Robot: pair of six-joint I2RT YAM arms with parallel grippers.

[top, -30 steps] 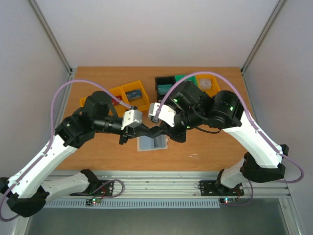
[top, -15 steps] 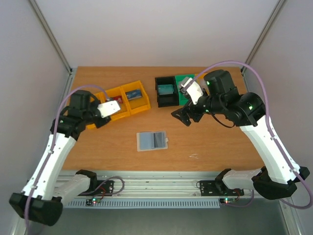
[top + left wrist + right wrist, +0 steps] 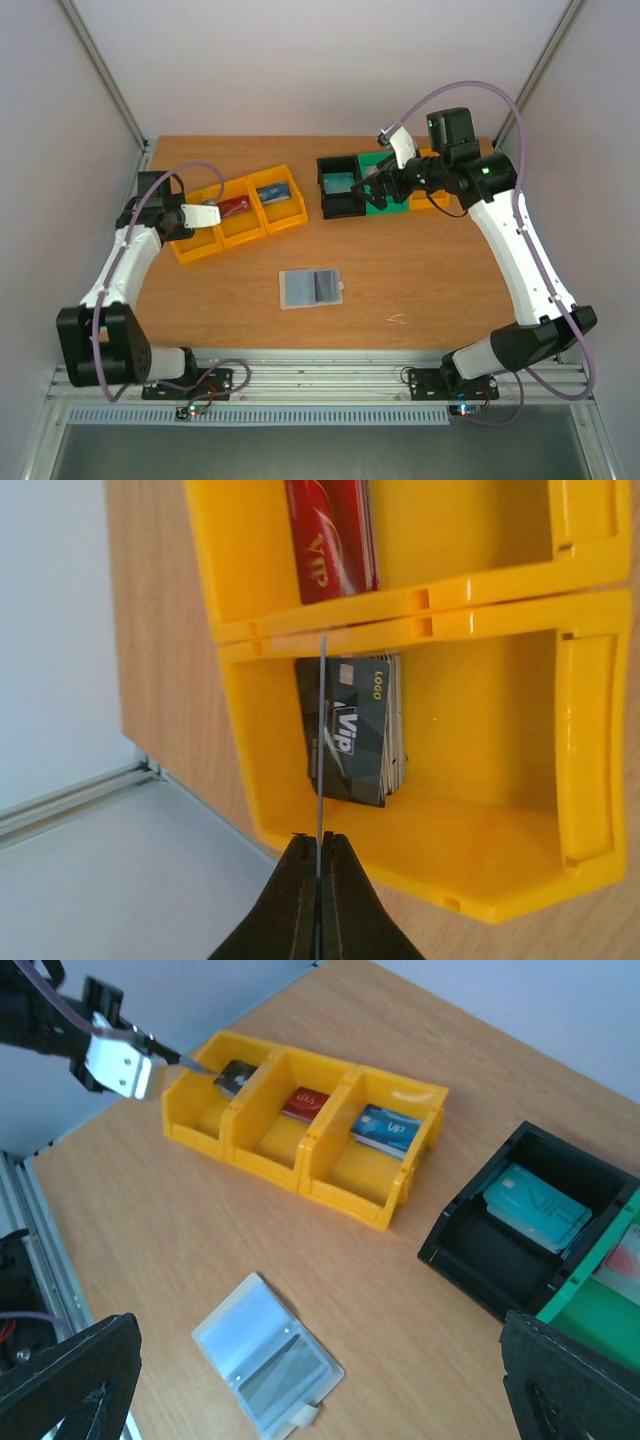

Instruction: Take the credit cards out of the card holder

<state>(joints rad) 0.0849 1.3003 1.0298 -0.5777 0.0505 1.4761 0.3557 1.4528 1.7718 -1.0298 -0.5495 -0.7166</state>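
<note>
Surface: wooden table (image 3: 430,270), white walls on three sides, arm bases at the near edge.
Card holder: card holder (image 3: 311,288) lies open and flat on the table, front middle, blue-grey inner face up. It is well apart from both grippers. One panel looks darker; can't tell if a card sits in it.
Left gripper: left gripper (image 3: 320,842) is pinched tight on a thin card (image 3: 321,730). The card is seen edge-on in the wrist view, sticking straight out from the fingertips.
Held card position: over the end compartment of the yellow bin row (image 3: 265,1157), far left of the table, above the stack inside. Can't tell if it touches the stack.
Yellow bin contents: dark grey cards (image 3: 352,730) stacked in the end compartment, red card (image 3: 335,535) in the middle one, blue card (image 3: 385,1130) in the third.
Right gripper: right gripper (image 3: 382,190) is spread fully wide with nothing between the jaws. Its fingers (image 3: 70,1380) sit at the bottom corners of its wrist view. It hangs above the bins at the back of the table.
Other bins: black bin (image 3: 470,1250) holds a teal card (image 3: 535,1205). Green bin (image 3: 590,1315) is just beside it.
</note>
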